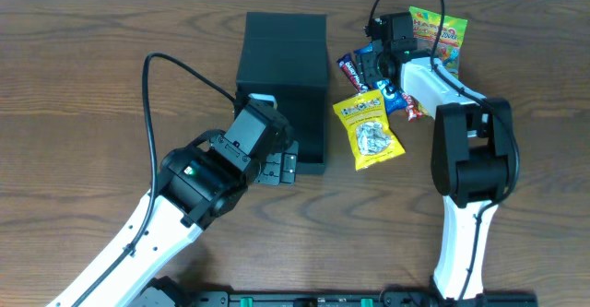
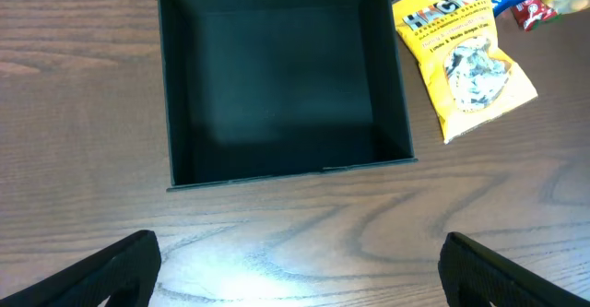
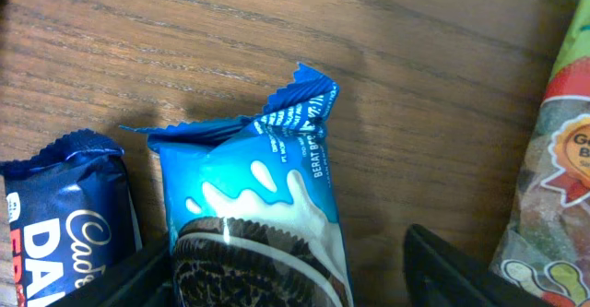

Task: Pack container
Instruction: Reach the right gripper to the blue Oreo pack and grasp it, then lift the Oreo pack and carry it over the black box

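Note:
The container [image 1: 281,67] is a black box standing open on the wooden table; in the left wrist view its bare floor [image 2: 277,76] holds nothing. My left gripper [image 1: 278,169] [image 2: 295,275] hangs open over bare table just in front of the box's near wall. My right gripper [image 1: 373,65] [image 3: 286,279] straddles a blue Oreo packet [image 3: 249,196] [image 1: 392,93]. Its left finger [image 3: 138,279] lies against the packet, while the right finger [image 3: 452,270] stands apart from it with table showing between.
Right of the box lie a yellow Hacks packet [image 1: 369,127] [image 2: 466,53], a dark blue Cadbury bar [image 1: 353,70] [image 3: 64,224], a small red packet [image 1: 413,112] [image 2: 530,12] and a bright gummy bag [image 1: 440,32] [image 3: 553,187].

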Controlling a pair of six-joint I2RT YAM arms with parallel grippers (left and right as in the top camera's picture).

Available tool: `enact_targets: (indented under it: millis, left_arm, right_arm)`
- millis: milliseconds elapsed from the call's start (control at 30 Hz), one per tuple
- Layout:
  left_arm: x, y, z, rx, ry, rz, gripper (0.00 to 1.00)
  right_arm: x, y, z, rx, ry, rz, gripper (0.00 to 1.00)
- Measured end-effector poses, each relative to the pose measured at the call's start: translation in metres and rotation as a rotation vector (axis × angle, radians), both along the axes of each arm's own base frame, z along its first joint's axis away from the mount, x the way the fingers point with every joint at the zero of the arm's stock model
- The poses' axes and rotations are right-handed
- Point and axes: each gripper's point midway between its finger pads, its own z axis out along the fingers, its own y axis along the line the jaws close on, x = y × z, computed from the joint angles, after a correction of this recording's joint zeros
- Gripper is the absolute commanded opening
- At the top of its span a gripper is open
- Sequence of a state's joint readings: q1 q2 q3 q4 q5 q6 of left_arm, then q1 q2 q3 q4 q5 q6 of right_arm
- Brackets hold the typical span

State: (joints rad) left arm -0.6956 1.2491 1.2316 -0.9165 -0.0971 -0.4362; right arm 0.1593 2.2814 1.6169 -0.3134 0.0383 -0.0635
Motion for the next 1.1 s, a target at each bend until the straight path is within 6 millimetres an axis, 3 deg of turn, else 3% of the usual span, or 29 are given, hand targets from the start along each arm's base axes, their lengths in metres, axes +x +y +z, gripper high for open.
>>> enact_targets:
  millis: [500,700,833,967,1100]
  left_arm:
    - [-0.003,0.003,-0.003,0.016,0.016,-0.003,0.97]
    - [0.000,0.008,-0.002,0.053,-0.007,-0.008,0.97]
    - [0.006,0.021,0.000,0.113,-0.044,0.026,0.97]
    - [0.013,0.047,0.008,0.138,-0.070,0.105,0.97]
    - [0.015,0.082,0.027,0.107,-0.120,0.217,0.97]
  right_arm:
    - [-0.007,0.003,-0.002,-0.007,0.033,0.004,0.29]
    - [-0.015,0.002,0.006,-0.012,0.060,0.004,0.22]
    - [-0.018,0.001,0.045,-0.005,0.020,0.004,0.13]
    - [-0.026,0.001,0.118,0.012,-0.074,0.003,0.04]
    - [-0.052,0.008,0.191,0.047,-0.155,0.007,0.03]
